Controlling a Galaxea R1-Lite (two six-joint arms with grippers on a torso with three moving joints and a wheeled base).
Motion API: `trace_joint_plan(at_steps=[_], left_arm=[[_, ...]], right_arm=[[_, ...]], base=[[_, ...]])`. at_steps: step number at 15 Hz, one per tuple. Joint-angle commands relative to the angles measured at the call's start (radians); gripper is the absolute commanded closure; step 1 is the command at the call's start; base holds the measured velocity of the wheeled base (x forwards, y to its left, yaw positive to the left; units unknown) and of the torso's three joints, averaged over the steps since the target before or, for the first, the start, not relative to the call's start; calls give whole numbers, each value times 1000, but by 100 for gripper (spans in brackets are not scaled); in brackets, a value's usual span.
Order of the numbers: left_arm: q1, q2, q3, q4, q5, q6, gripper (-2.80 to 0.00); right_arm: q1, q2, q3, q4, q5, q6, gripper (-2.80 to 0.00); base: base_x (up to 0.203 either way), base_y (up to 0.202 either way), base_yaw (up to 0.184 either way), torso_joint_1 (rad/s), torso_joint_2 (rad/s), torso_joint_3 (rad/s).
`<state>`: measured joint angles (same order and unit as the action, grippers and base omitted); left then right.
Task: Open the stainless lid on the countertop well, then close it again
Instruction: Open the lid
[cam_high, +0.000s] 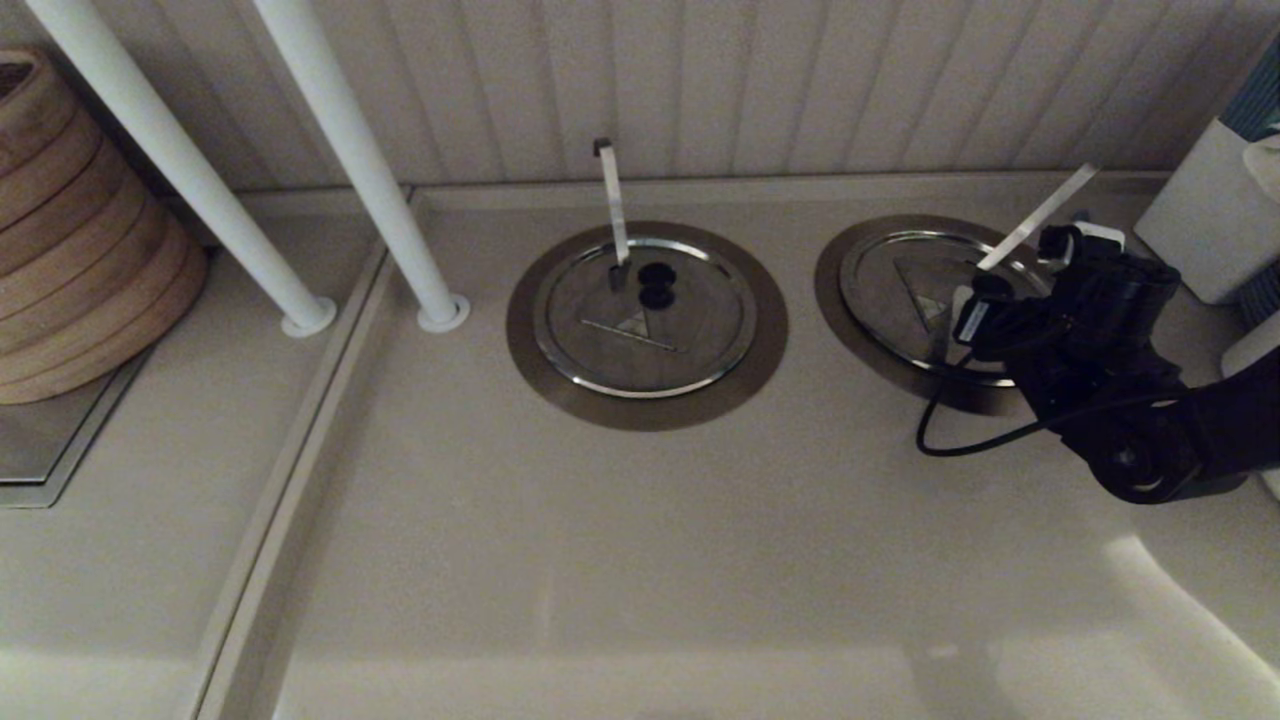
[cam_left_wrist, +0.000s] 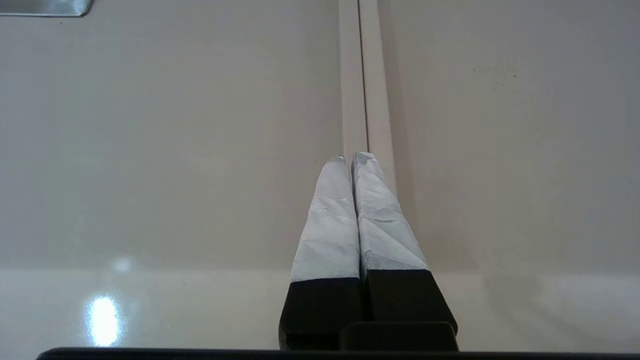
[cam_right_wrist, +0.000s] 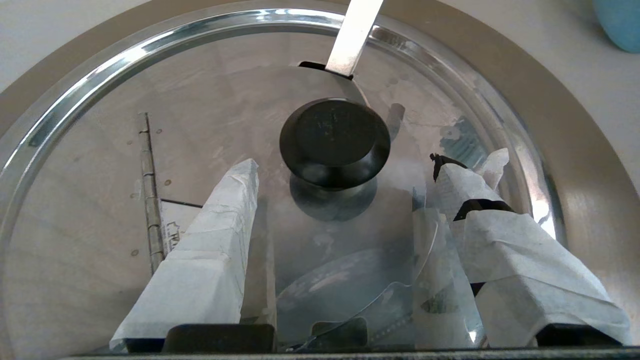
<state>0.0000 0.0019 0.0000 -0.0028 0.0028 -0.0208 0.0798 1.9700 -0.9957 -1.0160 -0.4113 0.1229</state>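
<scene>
The stainless lid (cam_high: 900, 280) lies flat and closed on the countertop well, whose brownish collar (cam_high: 835, 300) rings it at the right. A slanted flat utensil handle (cam_high: 1040, 215) pokes out through the lid's notch. My right gripper (cam_high: 1020, 275) hovers over the lid's right half. In the right wrist view the lid (cam_right_wrist: 200, 125) fills the frame, and its black knob (cam_right_wrist: 334, 137) stands between the taped fingertips of the open right gripper (cam_right_wrist: 345, 167), untouched. The well's cavity is hidden under the lid. My left gripper (cam_left_wrist: 352, 157) is shut on nothing, parked over bare counter.
A similar lid (cam_high: 640, 330) with an upright handle (cam_high: 612, 200) sits in the middle collar. Two white poles (cam_high: 330, 150) rise at the back left beside stacked wooden steamers (cam_high: 80, 230). A white container (cam_high: 1200, 210) stands at the right, close behind my right arm.
</scene>
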Motion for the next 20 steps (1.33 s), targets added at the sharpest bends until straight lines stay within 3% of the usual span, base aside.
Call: trace_joint_plan(at_steps=[1, 20], left_arm=[[0, 0, 0, 0, 0, -1, 0], [0, 0, 0, 0, 0, -1, 0]], right_arm=[[3, -2, 0, -6, -1, 1, -280], [3, 37, -23, -24, 3, 12, -280]], base=[[0, 0, 0, 0, 0, 0], [0, 0, 0, 0, 0, 0]])
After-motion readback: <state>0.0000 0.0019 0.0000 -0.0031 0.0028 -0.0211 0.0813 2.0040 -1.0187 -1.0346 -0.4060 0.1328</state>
